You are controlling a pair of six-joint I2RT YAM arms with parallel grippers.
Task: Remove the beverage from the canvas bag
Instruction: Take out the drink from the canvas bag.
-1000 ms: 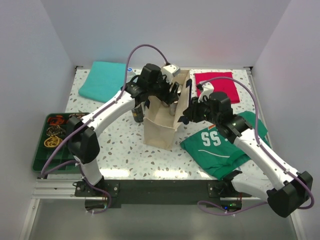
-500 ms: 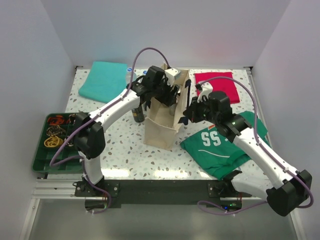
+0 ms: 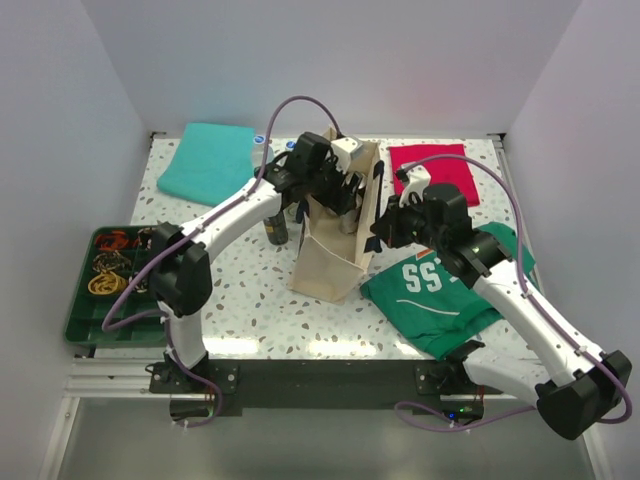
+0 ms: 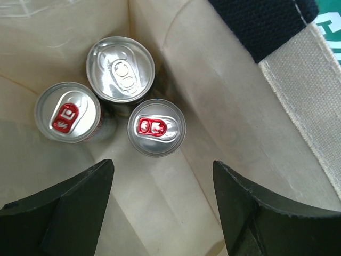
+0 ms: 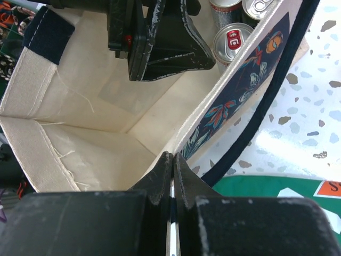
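Note:
The beige canvas bag [image 3: 330, 262] stands upright mid-table, leaning a little. Three beverage cans stand on its floor: one with a silver tab [image 4: 120, 68] and two with red tabs [image 4: 67, 112] [image 4: 156, 127]. My left gripper [image 4: 163, 166] hangs open inside the bag's mouth, above the cans and touching none, the nearest red-tab can just ahead of its fingertips. My right gripper [image 5: 173, 158] is shut on the bag's right rim [image 5: 213, 114], beside the navy strap [image 5: 277, 80]. From the right wrist view the left gripper [image 5: 160, 37] and a red-tab can [image 5: 233, 40] show inside the bag.
A dark bottle [image 3: 276, 228] stands on the table just left of the bag. A teal cloth [image 3: 205, 160] lies back left, a red cloth [image 3: 435, 170] back right, a green shirt [image 3: 440, 290] under the right arm. A green tray [image 3: 80, 310] of small items sits at the left edge.
My right gripper has closed on the bag's rim. My left gripper has spread its jaws wider inside the bag.

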